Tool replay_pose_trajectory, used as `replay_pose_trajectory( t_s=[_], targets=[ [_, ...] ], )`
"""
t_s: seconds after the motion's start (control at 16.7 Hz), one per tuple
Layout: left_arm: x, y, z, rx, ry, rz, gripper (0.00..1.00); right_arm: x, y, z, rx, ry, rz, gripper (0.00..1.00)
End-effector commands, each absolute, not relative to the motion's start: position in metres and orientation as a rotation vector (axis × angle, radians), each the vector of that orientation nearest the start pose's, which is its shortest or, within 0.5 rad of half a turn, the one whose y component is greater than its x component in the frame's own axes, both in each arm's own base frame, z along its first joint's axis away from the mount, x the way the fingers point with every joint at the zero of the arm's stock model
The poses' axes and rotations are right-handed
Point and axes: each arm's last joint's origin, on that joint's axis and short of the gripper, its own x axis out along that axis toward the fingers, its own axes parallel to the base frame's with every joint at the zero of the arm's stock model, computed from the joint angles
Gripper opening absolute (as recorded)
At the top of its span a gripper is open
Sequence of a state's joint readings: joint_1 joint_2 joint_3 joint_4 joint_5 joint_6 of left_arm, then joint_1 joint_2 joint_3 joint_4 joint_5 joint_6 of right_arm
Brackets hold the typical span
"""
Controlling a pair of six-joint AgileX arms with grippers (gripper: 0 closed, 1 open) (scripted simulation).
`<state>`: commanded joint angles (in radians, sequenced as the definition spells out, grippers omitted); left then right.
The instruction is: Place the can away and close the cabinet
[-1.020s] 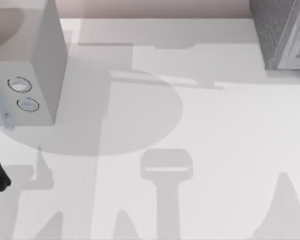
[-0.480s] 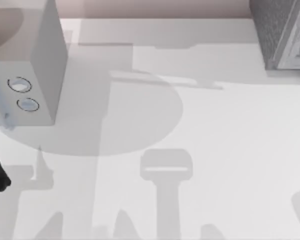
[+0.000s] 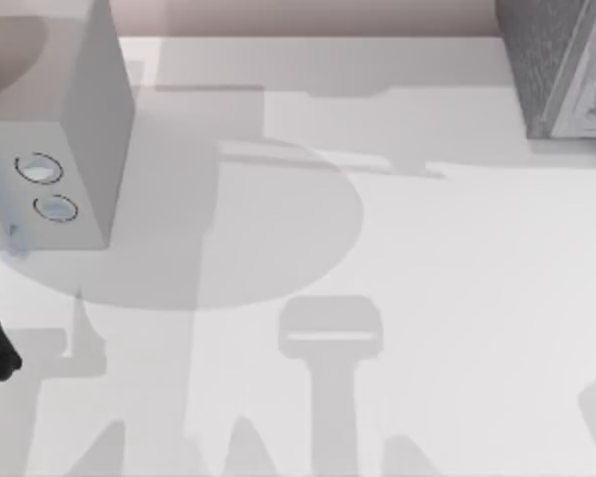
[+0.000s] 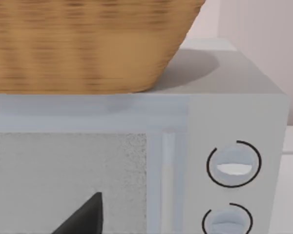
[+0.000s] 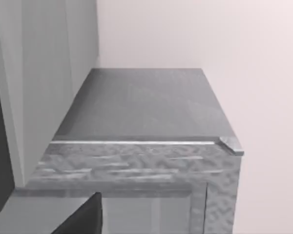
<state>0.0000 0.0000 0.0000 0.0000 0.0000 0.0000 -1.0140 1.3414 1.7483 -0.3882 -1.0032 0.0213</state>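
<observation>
On the pale table [image 3: 447, 298], grey shadows of my arms spread across the middle. At the far right corner stands the cabinet [image 3: 551, 60], dark and speckled; my right wrist view looks down on its flat top [image 5: 146, 102] against a pinkish wall [image 5: 244, 48]. At the far left sits a microwave [image 3: 74, 119] with two dials, a basket [image 4: 88, 44] on it. Whether either claw is spread or pressed together, I cannot tell.
</observation>
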Motion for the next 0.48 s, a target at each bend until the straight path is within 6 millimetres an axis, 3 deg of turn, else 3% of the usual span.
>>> replay_pose_trajectory(
  t_s=[0.24,0.48],
  targets=[
    [0.106,-0.001,0.160,0.000,0.000,0.000,1.00,0.192,-0.170,0.514,-0.007,-0.005,0.001,1.00],
    [0.106,-0.001,0.160,0.000,0.000,0.000,1.00,0.236,-0.112,0.516,-0.002,-0.009,0.001,1.00]
  ],
)
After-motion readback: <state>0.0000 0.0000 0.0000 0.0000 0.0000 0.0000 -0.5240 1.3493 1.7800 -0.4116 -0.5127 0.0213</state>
